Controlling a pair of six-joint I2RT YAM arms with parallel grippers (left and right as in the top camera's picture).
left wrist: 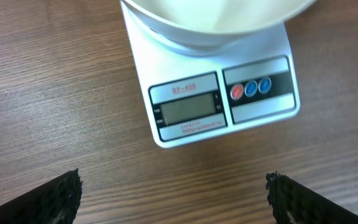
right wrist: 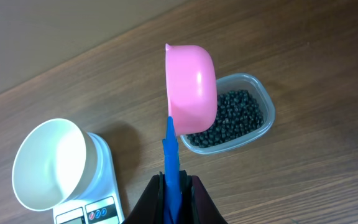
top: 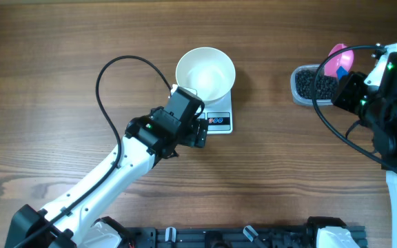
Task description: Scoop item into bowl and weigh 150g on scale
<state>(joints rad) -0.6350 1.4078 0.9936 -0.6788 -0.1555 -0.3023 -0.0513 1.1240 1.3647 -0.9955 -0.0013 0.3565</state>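
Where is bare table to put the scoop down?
Bare wood lies between the scale and the tub, across the far-left table, and in front between the two arms. Crowded: the scale's front, where the open left gripper hovers, and the right edge, with tub, scoop and right gripper.

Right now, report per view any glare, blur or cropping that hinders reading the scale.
Left wrist: scale sharp, display blank, no glare; bowl above it washed out white. Overhead: even light, display too small to read. Right wrist: scale cut off by the bottom edge, pink scoop sharp.
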